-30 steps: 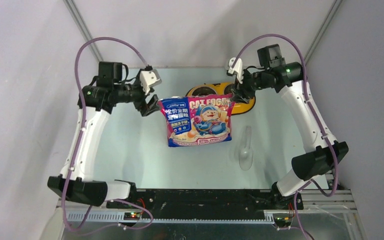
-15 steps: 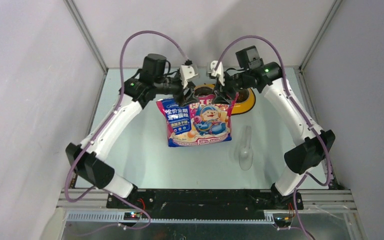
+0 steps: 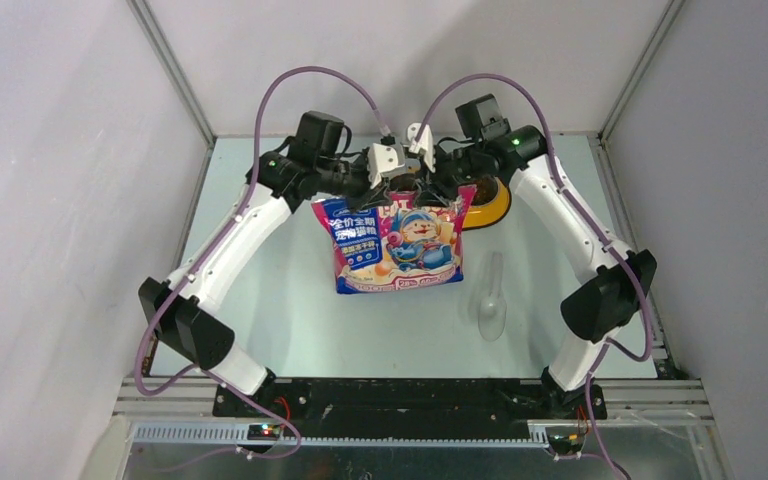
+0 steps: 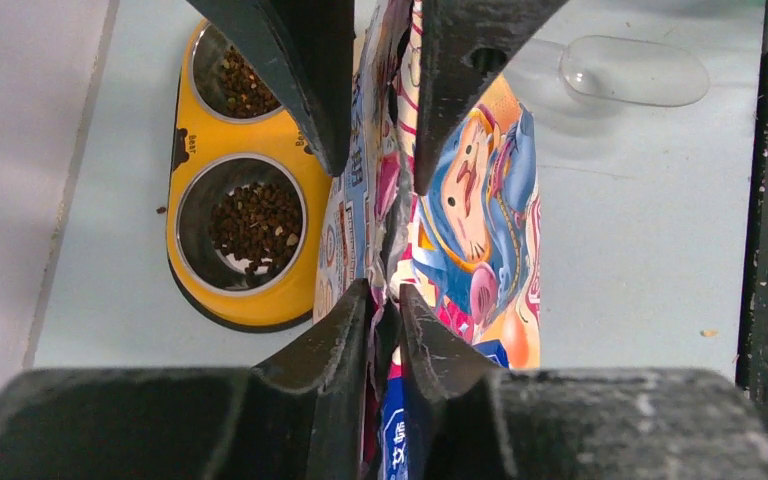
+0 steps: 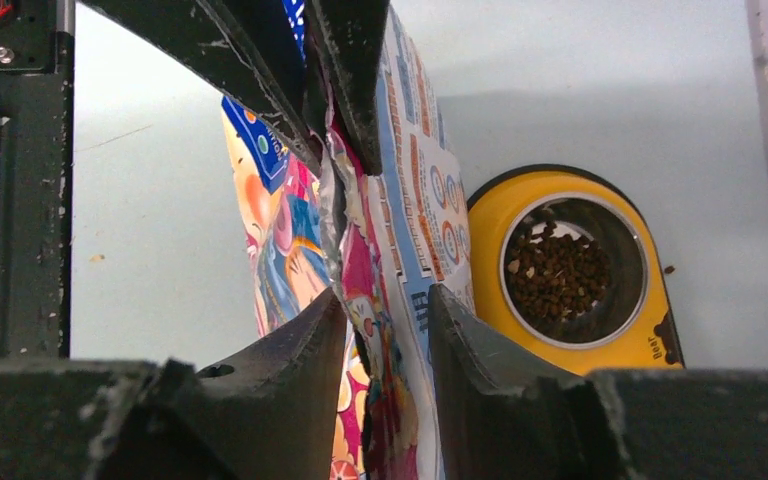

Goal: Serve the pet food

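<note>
The left hand [image 4: 382, 300] is pinched almost closed on the top edge of the cat food bag [image 3: 395, 250], which sits mid-counter [image 3: 280, 290]. Just right of it, the right hand [image 5: 385, 305] straddles the same edge. Its fingers stand wider apart with the bag's layers between them, and I cannot tell whether it is clamping. Behind the bag, to the right, sits the yellow double bowl [image 3: 490, 208], with brown pet food [image 4: 252, 218] in both steel cups. The clear scoop [image 3: 492, 300] lies near the bag's right side, apart from it.
</note>
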Controlling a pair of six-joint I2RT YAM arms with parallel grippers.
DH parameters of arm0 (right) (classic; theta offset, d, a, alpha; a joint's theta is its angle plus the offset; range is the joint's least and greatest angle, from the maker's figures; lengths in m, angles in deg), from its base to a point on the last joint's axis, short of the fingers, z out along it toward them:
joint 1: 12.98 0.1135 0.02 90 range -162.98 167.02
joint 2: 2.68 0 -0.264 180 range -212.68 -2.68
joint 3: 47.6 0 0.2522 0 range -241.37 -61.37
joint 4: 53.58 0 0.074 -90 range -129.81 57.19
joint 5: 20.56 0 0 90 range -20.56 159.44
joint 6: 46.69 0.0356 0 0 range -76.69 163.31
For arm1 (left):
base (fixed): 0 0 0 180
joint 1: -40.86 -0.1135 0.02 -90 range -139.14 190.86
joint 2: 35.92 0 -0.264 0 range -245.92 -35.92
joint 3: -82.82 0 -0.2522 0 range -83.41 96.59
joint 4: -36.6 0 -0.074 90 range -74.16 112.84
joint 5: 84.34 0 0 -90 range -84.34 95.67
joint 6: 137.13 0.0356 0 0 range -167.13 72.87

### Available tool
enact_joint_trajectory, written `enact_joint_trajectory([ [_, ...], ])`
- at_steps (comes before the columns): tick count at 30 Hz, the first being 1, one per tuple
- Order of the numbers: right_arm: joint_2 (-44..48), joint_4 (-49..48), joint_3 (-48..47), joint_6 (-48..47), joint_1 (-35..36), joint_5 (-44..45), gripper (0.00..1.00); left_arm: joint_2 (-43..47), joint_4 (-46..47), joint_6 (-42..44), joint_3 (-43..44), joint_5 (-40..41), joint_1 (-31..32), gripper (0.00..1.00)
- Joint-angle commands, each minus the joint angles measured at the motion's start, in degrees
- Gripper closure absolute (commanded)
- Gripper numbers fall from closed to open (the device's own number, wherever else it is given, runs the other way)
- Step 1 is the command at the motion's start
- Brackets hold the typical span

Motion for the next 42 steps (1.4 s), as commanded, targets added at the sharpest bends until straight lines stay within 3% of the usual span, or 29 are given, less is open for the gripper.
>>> enact_joint_trajectory([
  [1, 3.15, -7.38, 2.0, 1.28, 2.06, 0.42, 0.66, 0.0, -2.7, 3.53, 1.4, 2.61, 0.93, 0.81],
  [2, 3.89, -10.32, 4.26, 1.74, 1.98, 0.29, 0.69, 0.53, -2.13, 3.35, 0.62, 3.05, 0.92, 0.86],
  [4, 5.98, -13.41, 6.84, 1.73, 1.72, -0.32, 0.89, 1.53, -0.95, 2.62, -0.85, 3.52, 0.94, 0.95],
  [6, 6.47, -14.29, 7.81, 1.48, 1.21, -1.0, 1.0, 2.71, 0.08, 2.16, -2.32, 3.98, 0.89, 1.0],
  [12, 7.54, -8.65, 7.45, -2.6, -2.46, -1.9, 1.0, 4.47, -3.8, 4.61, -3.92, 6.53, 0.39, 1.0],
  [18, 8.87, 7.06, 3.36, -13.06, -8.35, -4.92, 1.0, 6.8, -6.24, 4.69, -5.68, 8.55, -3.39, 1.0],
  [24, 9.09, 19.57, 1.66, -21.89, -14.15, -2.04, 1.0, 8.68, -6.78, 5.35, -7.73, 9.18, -6.96, 1.0],
  [29, 8.78, 23.28, 1.49, -24.61, -15.66, 0.57, 1.0, 8.9, -9.58, 7.06, -7.81, 9.62, -8.68, 1.0],
  [42, 8.33, 23.64, 1.36, -25.06, -17.83, 1.32, 1.0, 12.8, -19.62, 16.55, -11.15, 10.52, -20.49, 1.0],
])
